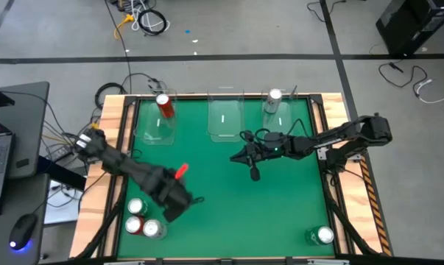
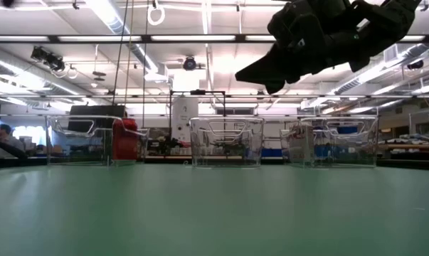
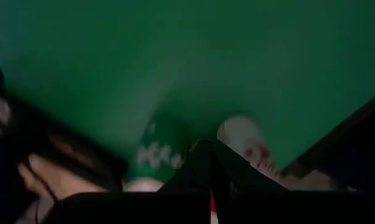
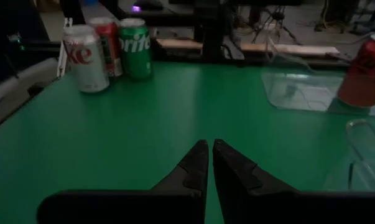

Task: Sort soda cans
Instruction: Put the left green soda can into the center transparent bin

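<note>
Three soda cans stand upright together at the near left: a green can (image 1: 136,207), a red can (image 1: 134,224) and a silver-white can (image 1: 154,230). They also show in the right wrist view: the silver-white can (image 4: 86,57), the red can (image 4: 105,43) and the green can (image 4: 135,48). A second red can (image 1: 163,105) stands in the far-left clear bin. A second silver-white can (image 1: 273,99) stands in the far-right bin. A second green can (image 1: 322,235) stands at the near right. My left gripper (image 3: 206,158) is shut just above the near-left cans. My right gripper (image 4: 210,152) is shut and empty, raised over the table's middle.
Three clear plastic bins line the far edge: the left bin (image 1: 154,125), the middle bin (image 1: 225,119) with no can in it, and the right bin (image 1: 279,116). Wooden rails (image 1: 113,169) border the green mat. Open mat lies between the two arms.
</note>
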Robot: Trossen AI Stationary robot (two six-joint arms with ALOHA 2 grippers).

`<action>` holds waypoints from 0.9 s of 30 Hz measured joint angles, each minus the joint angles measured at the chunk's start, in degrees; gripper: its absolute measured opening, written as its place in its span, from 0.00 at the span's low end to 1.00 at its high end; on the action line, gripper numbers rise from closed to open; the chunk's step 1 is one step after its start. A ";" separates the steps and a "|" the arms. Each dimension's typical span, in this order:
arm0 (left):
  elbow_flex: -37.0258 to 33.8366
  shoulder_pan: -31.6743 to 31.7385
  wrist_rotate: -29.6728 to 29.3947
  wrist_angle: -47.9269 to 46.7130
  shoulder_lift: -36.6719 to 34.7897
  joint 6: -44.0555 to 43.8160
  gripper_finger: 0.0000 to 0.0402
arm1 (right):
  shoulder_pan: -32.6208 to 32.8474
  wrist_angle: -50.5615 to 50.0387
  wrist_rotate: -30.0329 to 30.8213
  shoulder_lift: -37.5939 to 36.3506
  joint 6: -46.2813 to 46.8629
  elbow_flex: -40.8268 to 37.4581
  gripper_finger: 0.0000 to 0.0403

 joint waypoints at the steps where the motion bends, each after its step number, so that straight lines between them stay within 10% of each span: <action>1: -0.88 -1.24 0.82 -0.04 0.00 -2.58 0.00 | 0.12 0.01 0.00 0.09 0.35 0.04 0.09; 14: -2.50 -11.65 5.74 -0.06 0.02 -34.02 0.03 | 0.70 0.07 0.02 1.41 0.95 0.02 0.10; 27: -7.08 -12.73 8.19 -0.06 0.07 -40.01 0.47 | 0.70 -1.06 -0.36 1.41 0.26 0.02 0.11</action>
